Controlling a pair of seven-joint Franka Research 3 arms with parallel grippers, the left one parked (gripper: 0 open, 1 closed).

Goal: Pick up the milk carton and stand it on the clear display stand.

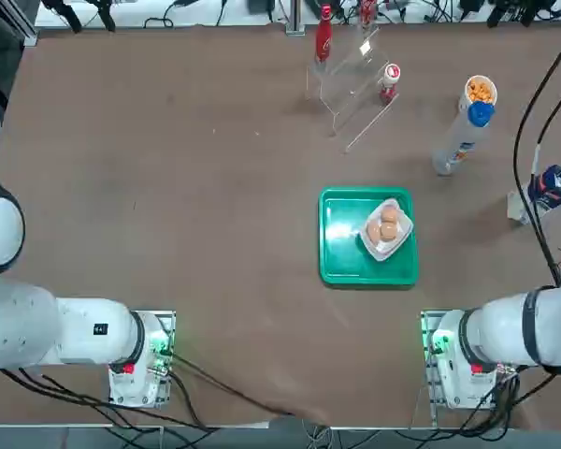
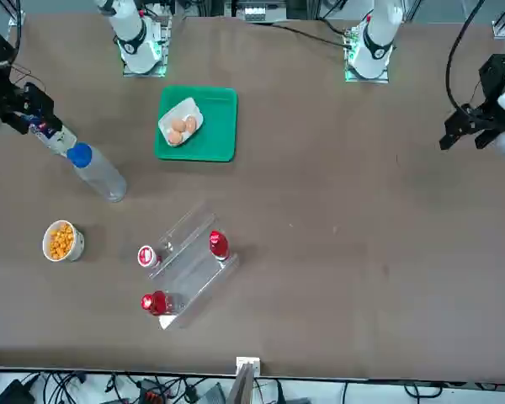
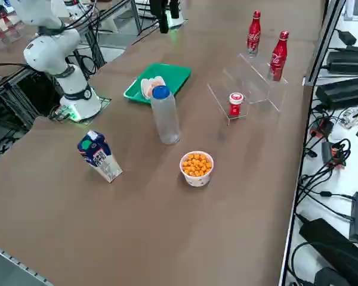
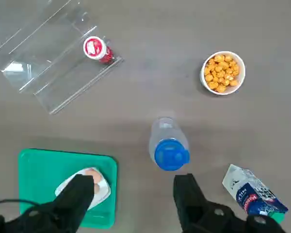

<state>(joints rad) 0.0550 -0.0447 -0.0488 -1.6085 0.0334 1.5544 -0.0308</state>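
The carton (image 3: 99, 156) stood alone on the bare table, at about three o'clock in the overhead view (image 1: 548, 190), near the right edge. It was a small gable-top box with white sides, a dark blue top and blue print, and it stood upright. At ten o'clock from it stood a clear bottle (image 1: 462, 138) with a blue cap, and just beyond that a white cup (image 1: 480, 91) full of orange snacks. The stand (image 1: 353, 86), at twelve o'clock on the table, carried a small red-capped bottle (image 1: 390, 79) on its low step and two red cola bottles (image 3: 267, 40) on its upper steps. A green tray (image 1: 341, 253) at the centre held a white dish (image 1: 399, 241) with brown eggs (image 1: 386, 224). The right gripper (image 4: 134, 194) hung high above the tray and the clear bottle, its fingers spread wide and holding nothing.
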